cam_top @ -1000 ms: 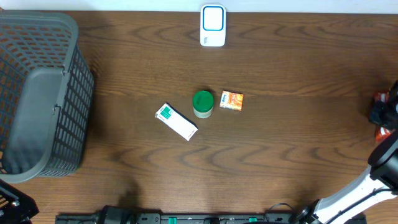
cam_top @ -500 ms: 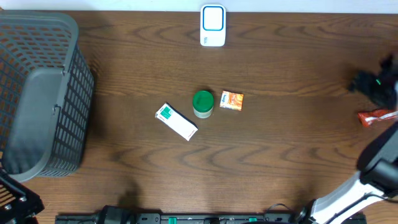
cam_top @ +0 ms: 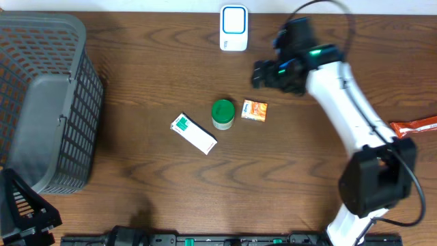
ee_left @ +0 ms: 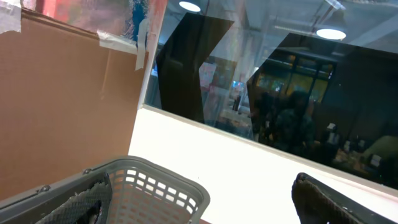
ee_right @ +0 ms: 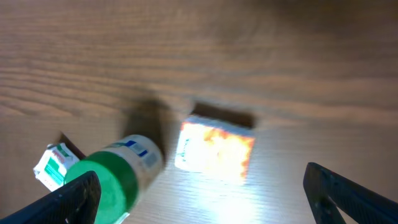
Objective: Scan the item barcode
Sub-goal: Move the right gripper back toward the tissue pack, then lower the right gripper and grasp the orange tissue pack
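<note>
Three items lie mid-table: a green-lidded jar [cam_top: 222,113], a small orange box [cam_top: 255,110] and a white-and-green box [cam_top: 194,133]. The white barcode scanner [cam_top: 233,28] stands at the far edge. My right gripper [cam_top: 261,74] hovers open just behind the orange box, holding nothing. In the right wrist view the orange box [ee_right: 214,149] is blurred ahead of my open right gripper [ee_right: 208,199], with the jar [ee_right: 118,177] close to the left finger [ee_right: 71,199]. My left gripper [cam_top: 27,219] is at the near left corner, open [ee_left: 202,208] and empty.
A large grey mesh basket [cam_top: 41,102] fills the left side; its rim [ee_left: 155,171] shows in the left wrist view. A red-orange wrapper [cam_top: 413,126] lies at the right edge. The white-and-green box [ee_right: 53,165] sits left of the jar.
My right arm swung from the far right edge to the middle, beside the scanner. Its jaws opened and the red-orange wrapper stayed on the table. The left arm shifted slightly.
</note>
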Motion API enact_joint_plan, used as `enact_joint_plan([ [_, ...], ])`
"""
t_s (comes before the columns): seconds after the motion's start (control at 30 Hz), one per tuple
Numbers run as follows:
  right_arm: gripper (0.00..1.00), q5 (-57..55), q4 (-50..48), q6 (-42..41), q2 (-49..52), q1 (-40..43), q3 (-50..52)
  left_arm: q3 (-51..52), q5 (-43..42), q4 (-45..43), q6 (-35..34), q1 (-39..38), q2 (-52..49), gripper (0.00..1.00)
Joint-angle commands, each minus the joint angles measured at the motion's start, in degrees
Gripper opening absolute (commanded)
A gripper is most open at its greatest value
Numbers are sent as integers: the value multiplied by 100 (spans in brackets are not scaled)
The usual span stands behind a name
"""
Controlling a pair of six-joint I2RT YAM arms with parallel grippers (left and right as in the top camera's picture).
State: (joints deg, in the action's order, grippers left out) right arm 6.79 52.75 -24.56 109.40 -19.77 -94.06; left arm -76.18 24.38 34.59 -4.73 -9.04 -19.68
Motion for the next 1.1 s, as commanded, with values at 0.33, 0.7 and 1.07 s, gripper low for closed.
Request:
enact_joint_plan([
  [0.33, 99, -1143, 13, -2131, 927, -474, -46, 17, 35, 321, -48, 24, -9, 93],
  [0.7, 99, -776, -63, -1622, 1617, -466, -44, 17, 35, 444, -48, 24, -9, 93],
  [1.07, 74, -778, 61, -1174, 1740, -466, -22, 17, 35, 546, -48, 24, -9, 93],
])
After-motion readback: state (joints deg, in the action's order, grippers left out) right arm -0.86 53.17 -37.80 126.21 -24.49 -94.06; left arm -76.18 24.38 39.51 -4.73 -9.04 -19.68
